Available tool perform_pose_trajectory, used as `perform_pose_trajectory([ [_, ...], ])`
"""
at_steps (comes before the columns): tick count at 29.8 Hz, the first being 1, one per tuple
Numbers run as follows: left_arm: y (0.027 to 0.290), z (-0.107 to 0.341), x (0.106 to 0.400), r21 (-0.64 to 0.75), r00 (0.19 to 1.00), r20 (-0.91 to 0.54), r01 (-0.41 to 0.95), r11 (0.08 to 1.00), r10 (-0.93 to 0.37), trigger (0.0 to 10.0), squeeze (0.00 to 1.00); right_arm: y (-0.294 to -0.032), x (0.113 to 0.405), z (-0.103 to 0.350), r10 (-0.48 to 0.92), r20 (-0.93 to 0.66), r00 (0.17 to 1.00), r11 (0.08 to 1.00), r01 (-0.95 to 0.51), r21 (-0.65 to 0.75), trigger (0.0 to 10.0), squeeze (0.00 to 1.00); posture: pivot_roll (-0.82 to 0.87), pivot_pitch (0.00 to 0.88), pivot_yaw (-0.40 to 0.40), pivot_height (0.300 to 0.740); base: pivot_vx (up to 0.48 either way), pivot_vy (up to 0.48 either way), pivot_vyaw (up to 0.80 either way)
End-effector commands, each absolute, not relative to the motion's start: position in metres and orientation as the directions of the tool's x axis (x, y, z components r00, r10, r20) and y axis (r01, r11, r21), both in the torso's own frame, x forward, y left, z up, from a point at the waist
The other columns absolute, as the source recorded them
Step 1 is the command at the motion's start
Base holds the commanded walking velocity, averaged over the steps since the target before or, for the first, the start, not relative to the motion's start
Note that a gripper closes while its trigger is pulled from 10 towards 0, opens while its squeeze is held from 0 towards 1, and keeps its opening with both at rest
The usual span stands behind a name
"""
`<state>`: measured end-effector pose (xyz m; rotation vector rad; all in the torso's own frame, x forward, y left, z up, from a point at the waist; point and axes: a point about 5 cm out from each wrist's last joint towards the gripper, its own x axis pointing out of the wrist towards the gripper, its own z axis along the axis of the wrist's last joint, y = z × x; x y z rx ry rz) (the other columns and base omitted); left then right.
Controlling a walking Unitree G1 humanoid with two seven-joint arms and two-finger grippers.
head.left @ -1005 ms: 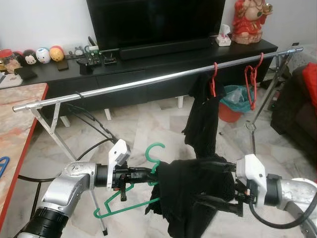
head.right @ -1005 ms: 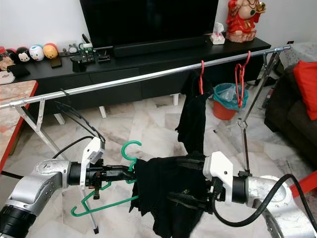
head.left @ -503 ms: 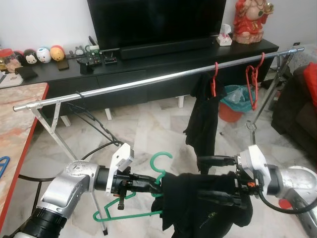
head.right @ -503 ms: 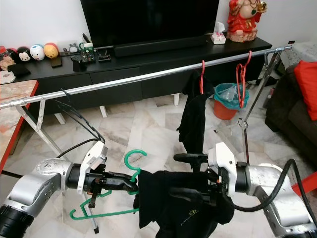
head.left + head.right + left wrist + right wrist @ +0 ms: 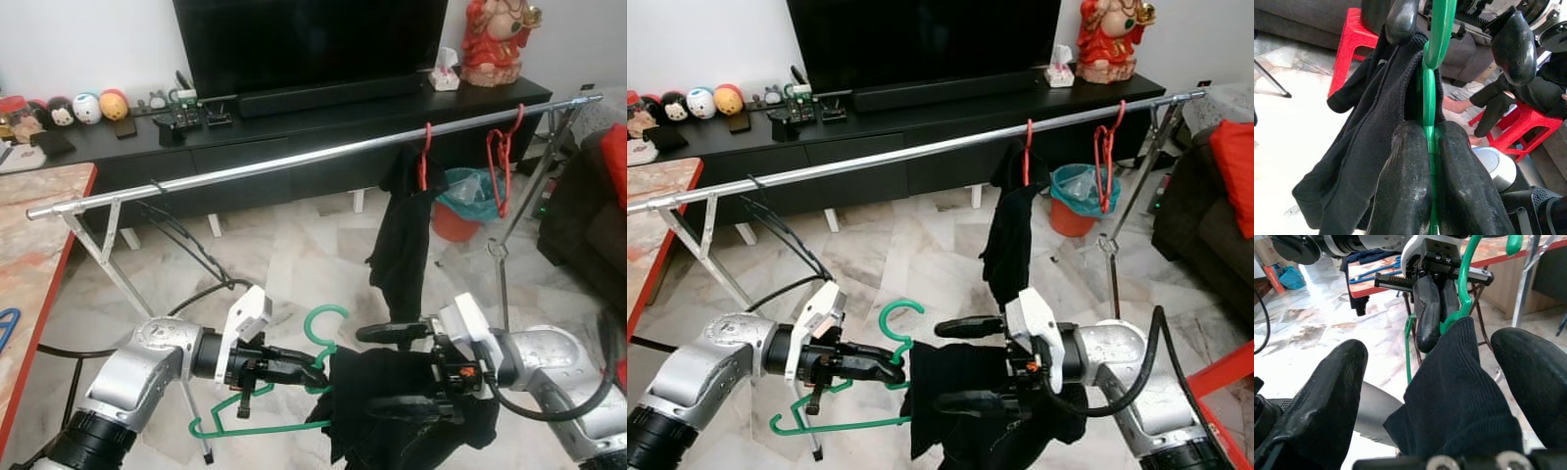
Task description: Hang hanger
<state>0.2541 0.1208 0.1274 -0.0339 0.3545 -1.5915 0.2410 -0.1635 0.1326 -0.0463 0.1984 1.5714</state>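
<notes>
My left gripper (image 5: 312,373) is shut on the green hanger (image 5: 324,322) just below its hook, holding it low in front of the silver rail (image 5: 294,162). A black garment (image 5: 390,384) is draped over the hanger's right shoulder. My right gripper (image 5: 377,370) is open, its two fingers (image 5: 1327,391) spread wide above and below the garment without clamping it. In the left wrist view both pads (image 5: 1405,186) pinch the green hanger (image 5: 1437,29) beside the black garment (image 5: 1371,142). A red hanger (image 5: 423,149) carrying black clothing and an empty red hanger (image 5: 501,157) hang on the rail's right part.
The rail's folding legs (image 5: 108,259) and black cables (image 5: 186,245) stand at the left. Behind it are the black TV console (image 5: 245,127) and a teal bin (image 5: 465,196). A marble table with a red edge (image 5: 39,284) is at my left, a dark sofa (image 5: 578,225) at my right.
My right gripper has slid left along the garment, closer to the left gripper. The hanger and left gripper have shifted slightly right and down, and the garment has bunched lower.
</notes>
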Motion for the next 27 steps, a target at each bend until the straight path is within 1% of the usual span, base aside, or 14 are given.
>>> perform_pose_trajectory([
  [1,0.115,0.14,0.255,-0.203,-0.084,-0.167,0.978,-0.049,-0.982,10.0,0.0,-0.159,0.243,0.133,0.987,-0.159,-0.039,-0.025,-0.996,0.09,10.0,0.0,0.01,0.014,0.042,0.74,0.0,0.0,0.0],
  [9,0.112,0.143,0.255,-0.194,-0.094,-0.16,0.979,-0.062,-0.983,10.0,0.0,-0.149,0.242,0.127,0.981,-0.167,-0.099,-0.08,-0.99,0.114,10.0,0.0,0.01,0.021,0.038,0.74,0.0,0.0,0.0],
  [10,0.112,0.143,0.255,-0.192,-0.094,-0.16,0.979,-0.062,-0.983,10.0,0.0,-0.148,0.241,0.125,0.979,-0.173,-0.106,-0.086,-0.989,0.12,6.4,0.0,0.01,0.022,0.038,0.74,0.0,0.0,0.0],
  [11,0.111,0.144,0.256,-0.19,-0.094,-0.159,0.98,-0.063,-0.983,10.0,0.0,-0.147,0.241,0.124,0.978,-0.176,-0.115,-0.093,-0.987,0.127,0.0,0.0,0.01,0.022,0.038,0.74,0.0,0.0,0.0],
  [12,0.111,0.144,0.256,-0.188,-0.097,-0.157,0.98,-0.066,-0.983,10.0,0.0,-0.145,0.241,0.122,0.977,-0.178,-0.12,-0.097,-0.986,0.133,1.3,0.0,0.02,0.024,0.037,0.74,0.0,0.0,0.0],
  [13,0.11,0.144,0.256,-0.187,-0.098,-0.155,0.98,-0.069,-0.983,10.0,0.0,-0.144,0.241,0.122,0.976,-0.178,-0.122,-0.099,-0.986,0.135,1.3,0.0,0.02,0.024,0.037,0.74,0.0,0.0,0.0],
  [14,0.11,0.145,0.255,-0.186,-0.099,-0.155,0.98,-0.069,-0.983,10.0,0.0,-0.144,0.241,0.121,0.976,-0.178,-0.126,-0.102,-0.985,0.139,0.0,0.0,0.02,0.025,0.037,0.74,0.0,0.0,0.0],
  [21,0.11,0.144,0.255,-0.187,-0.093,-0.157,0.98,-0.063,-0.983,10.0,0.0,-0.146,0.241,0.123,0.976,-0.171,-0.135,-0.108,-0.982,0.157,0.0,0.0,0.02,0.029,0.036,0.74,0.0,0.0,0.0],
  [27,0.11,0.144,0.257,-0.185,-0.091,-0.159,0.981,-0.061,-0.983,10.0,0.0,-0.15,0.24,0.117,0.963,-0.228,-0.144,-0.109,-0.981,0.158,0.0,0.0,0.02,0.028,0.036,0.74,0.0,0.0,0.0],
])
